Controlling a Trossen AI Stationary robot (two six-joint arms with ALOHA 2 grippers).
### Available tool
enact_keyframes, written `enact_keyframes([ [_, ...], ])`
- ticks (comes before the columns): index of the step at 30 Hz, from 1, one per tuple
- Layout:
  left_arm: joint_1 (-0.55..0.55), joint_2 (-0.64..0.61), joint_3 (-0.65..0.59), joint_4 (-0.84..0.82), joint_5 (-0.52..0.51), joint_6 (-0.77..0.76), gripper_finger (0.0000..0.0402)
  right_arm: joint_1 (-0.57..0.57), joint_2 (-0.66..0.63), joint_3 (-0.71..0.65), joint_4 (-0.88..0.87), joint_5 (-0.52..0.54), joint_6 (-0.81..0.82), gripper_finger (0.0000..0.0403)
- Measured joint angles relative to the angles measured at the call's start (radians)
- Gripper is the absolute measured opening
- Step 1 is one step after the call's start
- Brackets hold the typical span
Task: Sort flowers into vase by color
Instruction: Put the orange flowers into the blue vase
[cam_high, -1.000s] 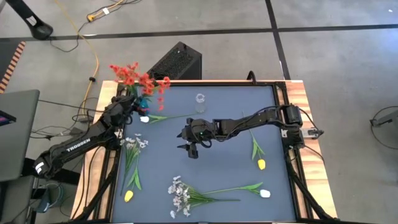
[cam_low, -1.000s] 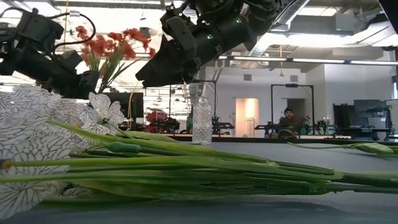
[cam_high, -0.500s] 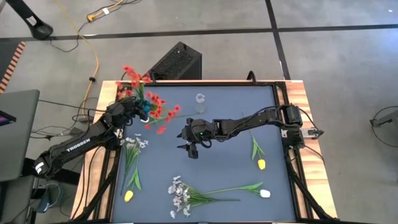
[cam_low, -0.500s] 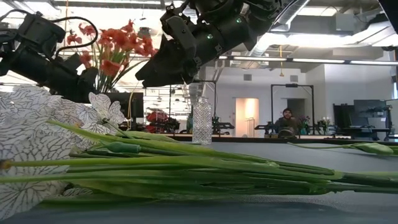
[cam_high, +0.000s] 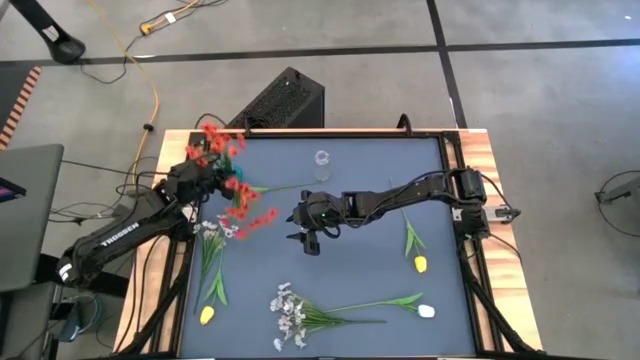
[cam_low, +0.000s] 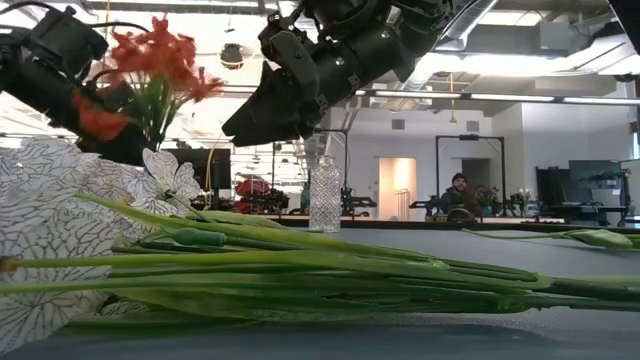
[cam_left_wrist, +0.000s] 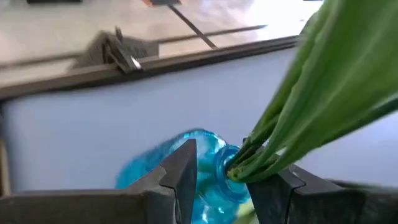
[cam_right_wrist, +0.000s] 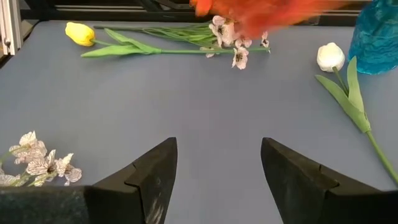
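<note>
red blossom clusters (cam_high: 238, 187) swung toward table centre

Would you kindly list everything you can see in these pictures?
red flowers: one bunch, red, in the blue vase
blue vase: one, blue, table's far left
glass vase: one, clear, far middle
yellow tulips: two, one right, one near left
white tulips: two, one near right, one beside the blue vase
white sprays: two, near middle and left
table: one, dark top
black box: one, beyond the table
person: one, far back of the room
left gripper: part open, around the blue vase's neck
right gripper: open, above mid-table
</note>
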Motion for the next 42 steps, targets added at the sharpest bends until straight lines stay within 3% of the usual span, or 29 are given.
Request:
enact_keyframes([
  [7, -0.022, -0.017, 0.003, -0.073, -0.002, -0.078, 0.0114, -0.002, 0.0, 0.0, 0.003, 0.0, -0.001, 0.026],
  [16, -0.021, -0.015, 0.001, -0.034, -0.232, -0.047, 0.0114, -0.002, 0.0, 0.0, 0.007, 0.0, 0.056, 0.026],
  [25, -0.021, -0.015, 0.0, -0.031, -0.23, -0.005, 0.0118, -0.002, 0.0, 0.0, -0.013, 0.0, 0.061, 0.026],
  [32, -0.021, -0.015, 0.0, -0.03, -0.247, 0.061, 0.0166, -0.01, 0.0, 0.0, -0.01, 0.001, 0.098, 0.026],
  [37, -0.021, -0.015, 0.0, -0.024, -0.247, 0.123, 0.0208, -0.031, 0.0, 0.0, 0.142, -0.011, 0.122, 0.026],
  [42, -0.021, -0.015, 0.0, -0.019, -0.267, 0.099, 0.0226, -0.06, 0.0, 0.0, 0.401, -0.183, 0.129, 0.026],
])
